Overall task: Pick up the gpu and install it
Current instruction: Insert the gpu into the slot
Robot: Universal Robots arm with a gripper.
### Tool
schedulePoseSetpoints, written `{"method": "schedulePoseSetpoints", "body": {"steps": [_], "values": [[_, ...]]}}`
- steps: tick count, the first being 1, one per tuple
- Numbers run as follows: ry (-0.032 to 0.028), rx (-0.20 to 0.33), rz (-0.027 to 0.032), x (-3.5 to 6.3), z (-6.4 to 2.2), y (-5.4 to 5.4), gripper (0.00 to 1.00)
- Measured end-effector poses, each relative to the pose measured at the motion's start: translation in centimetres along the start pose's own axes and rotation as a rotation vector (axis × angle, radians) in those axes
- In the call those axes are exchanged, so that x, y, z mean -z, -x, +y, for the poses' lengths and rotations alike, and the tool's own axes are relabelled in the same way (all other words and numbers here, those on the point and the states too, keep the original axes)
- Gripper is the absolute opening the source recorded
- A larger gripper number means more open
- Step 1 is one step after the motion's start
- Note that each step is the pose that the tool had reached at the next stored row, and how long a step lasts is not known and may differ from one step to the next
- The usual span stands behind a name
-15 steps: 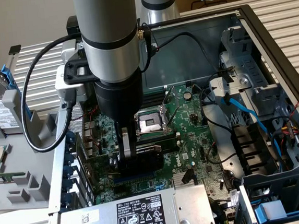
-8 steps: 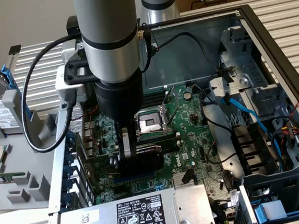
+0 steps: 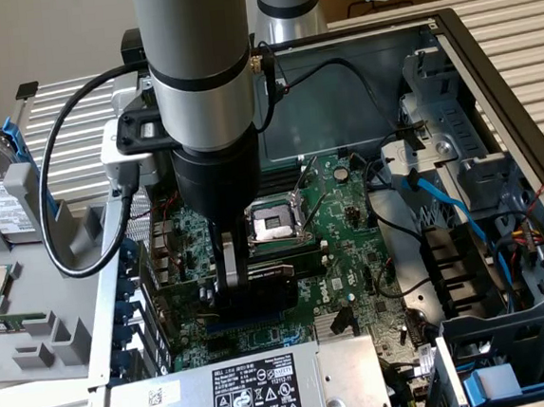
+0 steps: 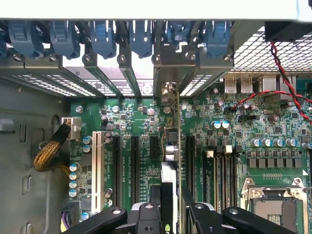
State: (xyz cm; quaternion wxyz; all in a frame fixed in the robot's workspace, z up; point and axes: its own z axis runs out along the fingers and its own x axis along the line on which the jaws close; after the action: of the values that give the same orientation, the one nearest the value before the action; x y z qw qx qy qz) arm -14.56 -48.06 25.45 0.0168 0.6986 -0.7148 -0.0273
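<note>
Green motherboard (image 3: 345, 221) is taken as the landmark, seen lying in the open case. The gpu (image 4: 169, 161) is held edge-on and upright over the motherboard's expansion slots, beside the CPU socket (image 3: 274, 224); its silver end bracket is met at the case's rear slot openings, under the blue retention clips (image 4: 141, 36). The gripper (image 4: 170, 207) is lowered onto the motherboard and is clamped on the gpu, one finger pressed to each face of the card. Whether the card edge is fully seated in its slot cannot be told. A power supply (image 3: 241, 392) is noted just beside the motherboard's near edge in the exterior view.
</note>
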Motion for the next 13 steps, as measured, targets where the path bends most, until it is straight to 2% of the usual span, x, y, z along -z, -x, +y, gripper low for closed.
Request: {"method": "schedulePoseSetpoints", "body": {"steps": [13], "values": [[0.0,0.0,0.0,-0.09,0.07,0.0,0.27]]}}
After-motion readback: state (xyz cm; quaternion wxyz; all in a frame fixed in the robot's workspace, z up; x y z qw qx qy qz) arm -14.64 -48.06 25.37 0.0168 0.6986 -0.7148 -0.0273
